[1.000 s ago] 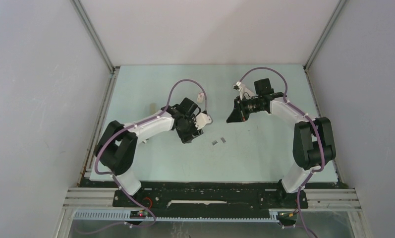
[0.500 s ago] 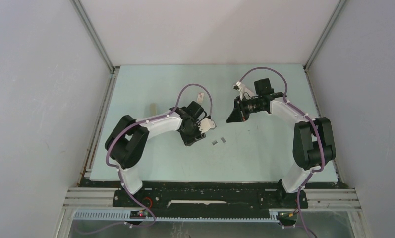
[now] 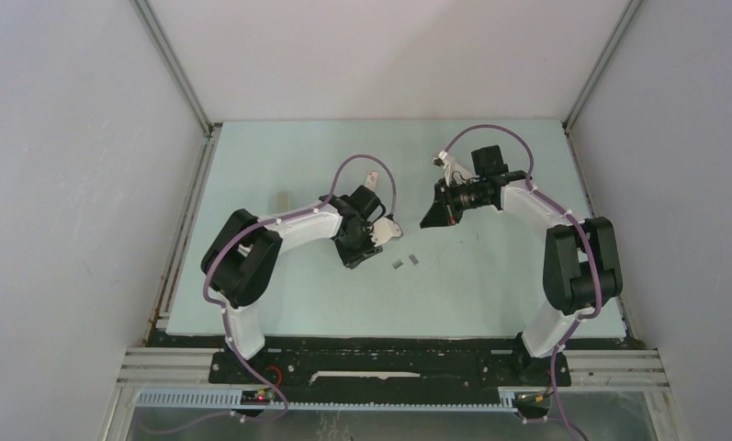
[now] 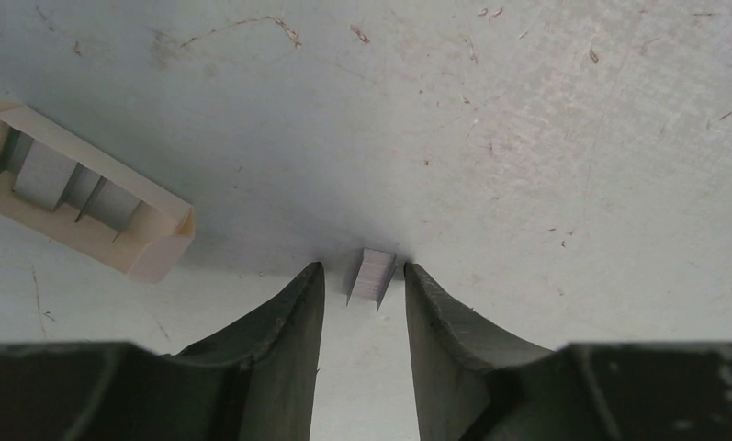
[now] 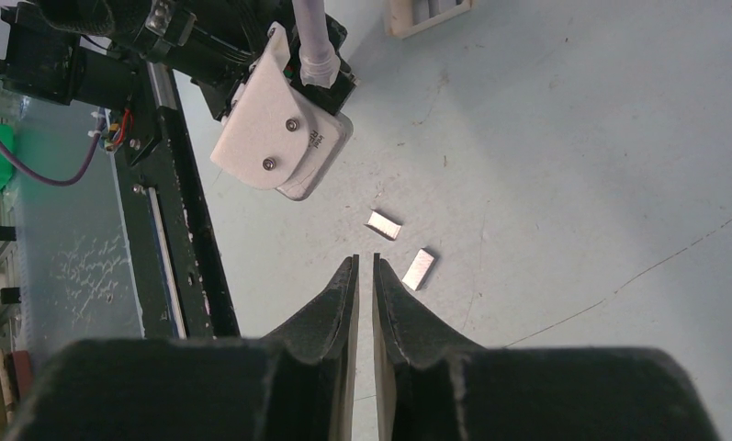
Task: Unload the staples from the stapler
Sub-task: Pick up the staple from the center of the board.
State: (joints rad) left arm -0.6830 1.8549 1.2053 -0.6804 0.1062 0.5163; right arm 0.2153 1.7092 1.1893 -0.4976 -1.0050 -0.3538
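The staples show as short silvery strips. One strip (image 4: 375,276) lies on the table between the tips of my left gripper (image 4: 363,267), whose jaws stand open on either side of it with a small gap each way. Two more strips (image 3: 398,265) (image 3: 413,259) lie just right of the left gripper (image 3: 369,246); the right wrist view shows them too (image 5: 383,224) (image 5: 418,268). My right gripper (image 5: 365,260) hovers above the table near them, jaws almost together with nothing between. The stapler is out of view.
A beige open box (image 4: 77,207) with staple strips inside lies left of the left gripper, also visible from above (image 3: 282,200). The black base rail (image 5: 174,230) runs along the near edge. Grey walls enclose the table on three sides.
The left arm has lowered its gripper a little, and its jaws have narrowed. The right arm has not moved.
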